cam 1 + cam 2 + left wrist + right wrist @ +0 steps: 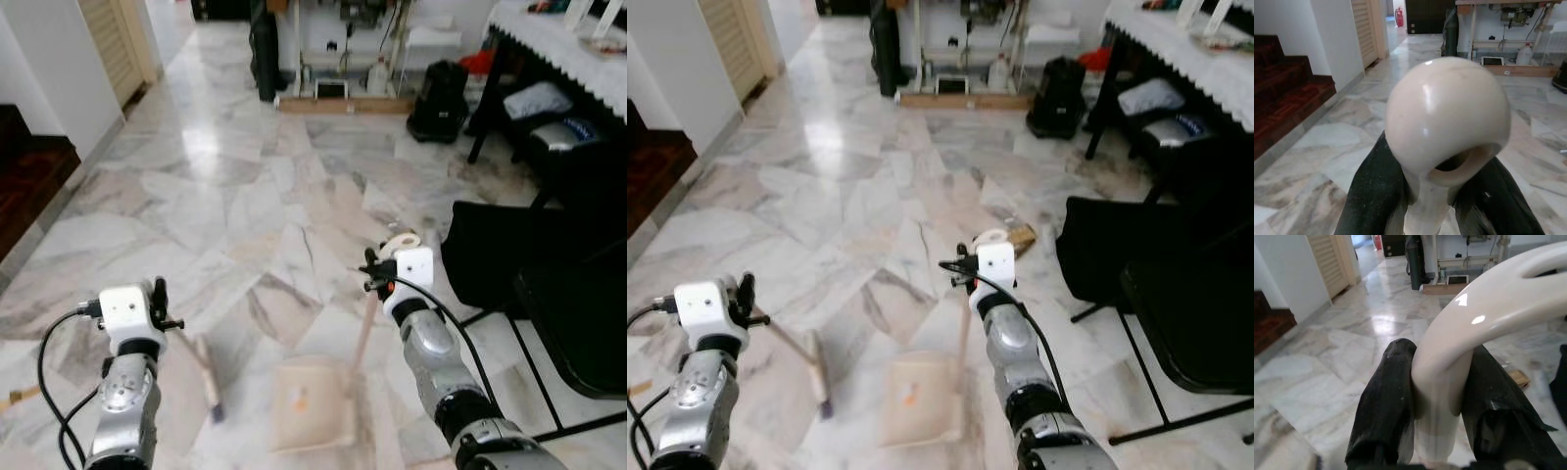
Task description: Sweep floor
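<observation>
Right gripper (1442, 396) clamps the cream plastic long-handled dustpan (312, 403), whose pan rests on the marble floor (245, 196) near the robot. Left gripper (1442, 196) grips the cream-handled small broom (203, 370), just left of the pan.

One broom (201, 370), one dustpan (312, 403), two grippers, one black chair (549, 284)
</observation>
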You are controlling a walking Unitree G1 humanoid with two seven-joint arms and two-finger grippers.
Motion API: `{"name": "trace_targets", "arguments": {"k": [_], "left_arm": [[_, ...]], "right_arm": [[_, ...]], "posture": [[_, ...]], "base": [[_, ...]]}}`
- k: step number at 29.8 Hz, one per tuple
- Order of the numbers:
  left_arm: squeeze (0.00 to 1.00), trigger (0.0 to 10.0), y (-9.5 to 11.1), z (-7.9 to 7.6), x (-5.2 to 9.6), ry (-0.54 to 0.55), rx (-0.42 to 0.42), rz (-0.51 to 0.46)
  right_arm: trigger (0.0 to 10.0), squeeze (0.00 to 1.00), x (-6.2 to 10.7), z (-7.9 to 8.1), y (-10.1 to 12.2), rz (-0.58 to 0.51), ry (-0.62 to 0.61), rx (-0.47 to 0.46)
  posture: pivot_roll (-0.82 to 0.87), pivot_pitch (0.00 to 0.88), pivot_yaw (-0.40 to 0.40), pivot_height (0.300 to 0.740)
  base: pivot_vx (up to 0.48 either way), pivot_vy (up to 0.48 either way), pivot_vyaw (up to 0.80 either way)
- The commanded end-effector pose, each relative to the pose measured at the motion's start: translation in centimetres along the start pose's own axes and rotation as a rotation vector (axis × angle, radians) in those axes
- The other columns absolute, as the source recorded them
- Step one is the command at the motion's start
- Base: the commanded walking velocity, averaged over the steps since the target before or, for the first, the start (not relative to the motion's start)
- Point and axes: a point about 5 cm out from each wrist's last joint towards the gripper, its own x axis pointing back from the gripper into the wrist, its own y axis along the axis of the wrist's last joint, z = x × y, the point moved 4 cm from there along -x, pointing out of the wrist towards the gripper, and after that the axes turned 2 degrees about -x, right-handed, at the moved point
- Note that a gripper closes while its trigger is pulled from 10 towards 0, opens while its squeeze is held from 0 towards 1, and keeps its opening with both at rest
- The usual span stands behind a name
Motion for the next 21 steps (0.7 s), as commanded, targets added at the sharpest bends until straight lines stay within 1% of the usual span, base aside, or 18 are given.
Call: {"name": "trace_targets", "arguments": {"k": [1,7,9,21], "left_arm": [[0.00,10.0,1.4,-1.2,-0.4,-0.034,0.016,-0.062],[0.00,10.0,1.4,-1.1,-0.6,-0.045,0.008,-0.061],[0.00,10.0,1.6,-1.2,-0.7,-0.053,0.003,-0.066],[0.00,10.0,1.5,-1.7,-0.6,-0.065,0.010,-0.067]], "right_arm": [[10.0,0.00,-0.2,-0.5,1.0,-0.036,-0.010,0.001],[10.0,0.00,-0.2,0.2,0.9,-0.040,-0.002,-0.011],[10.0,0.00,-0.1,0.4,0.8,-0.039,0.002,-0.014],[10.0,0.00,-0.2,0.7,0.7,-0.036,0.020,-0.011]], "posture": [[0.00,0.000,0.024,0.740],[0.00,0.000,0.035,0.740],[0.01,0.000,0.034,0.740],[0.01,0.000,0.026,0.740]], "base": [[0.319,0.000,0.00],[0.320,0.000,0.00],[0.322,0.000,0.00],[0.321,0.000,0.00]]}}
